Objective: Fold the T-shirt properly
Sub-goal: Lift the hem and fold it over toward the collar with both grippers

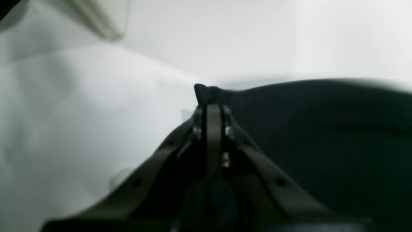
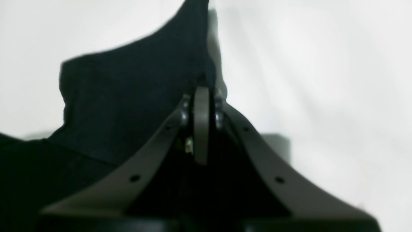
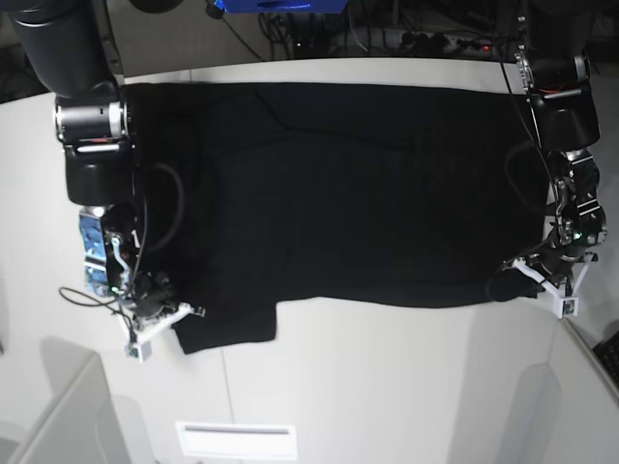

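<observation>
now both grippers pinch the t-shirt (image 3: 348, 193) at its edge.

1. Your left gripper (image 1: 213, 108) is low at the near edge, its jaws pressed together on cloth.
2. Your right gripper (image 2: 202, 96) is likewise clamped, opposite side, arm reaching down.

No readable text, labels, brands or numbers anywhere; wrist views blurred.
</observation>
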Tool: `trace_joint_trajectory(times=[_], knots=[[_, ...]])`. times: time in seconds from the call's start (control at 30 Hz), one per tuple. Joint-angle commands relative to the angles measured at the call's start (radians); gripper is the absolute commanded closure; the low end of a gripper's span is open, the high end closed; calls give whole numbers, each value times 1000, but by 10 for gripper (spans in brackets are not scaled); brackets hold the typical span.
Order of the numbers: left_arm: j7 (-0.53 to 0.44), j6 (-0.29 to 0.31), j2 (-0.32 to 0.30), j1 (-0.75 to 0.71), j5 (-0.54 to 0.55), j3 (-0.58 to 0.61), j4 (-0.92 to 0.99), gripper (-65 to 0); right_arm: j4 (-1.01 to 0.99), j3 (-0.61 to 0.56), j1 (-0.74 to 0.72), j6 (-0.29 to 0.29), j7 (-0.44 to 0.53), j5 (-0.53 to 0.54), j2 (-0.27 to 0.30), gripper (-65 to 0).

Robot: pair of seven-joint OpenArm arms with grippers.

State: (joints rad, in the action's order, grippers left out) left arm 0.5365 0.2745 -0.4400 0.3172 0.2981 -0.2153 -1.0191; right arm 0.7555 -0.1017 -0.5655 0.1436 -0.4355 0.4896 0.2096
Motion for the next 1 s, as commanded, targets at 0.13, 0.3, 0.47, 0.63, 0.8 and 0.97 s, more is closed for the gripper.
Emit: trace_joint_trajectory(times=[0.13, 0.3, 0.47, 0.63, 0.8, 0.97], knots=[[-5, -4, -6, -56, 17, -89, -143, 0, 100, 9, 11, 6, -19, 10, 3, 0], [104, -2, 11, -131, 86, -210, -295, 0, 161, 10, 63, 6, -19, 10, 3, 0], [115, -2, 11, -214, 106, -217, -402, 0, 226, 12, 94, 6, -76, 10, 3, 0], [116, -2, 11, -287, 108, -218, -476, 0, 364, 101, 157, 6, -150, 10, 3, 0], [116, -2, 14, -362, 109, -218, -561, 0, 476, 129, 207, 6, -242, 10, 3, 0], [116, -2, 14, -438, 109, -220, -642, 0, 569, 130, 276, 6, -257, 10, 3, 0]])
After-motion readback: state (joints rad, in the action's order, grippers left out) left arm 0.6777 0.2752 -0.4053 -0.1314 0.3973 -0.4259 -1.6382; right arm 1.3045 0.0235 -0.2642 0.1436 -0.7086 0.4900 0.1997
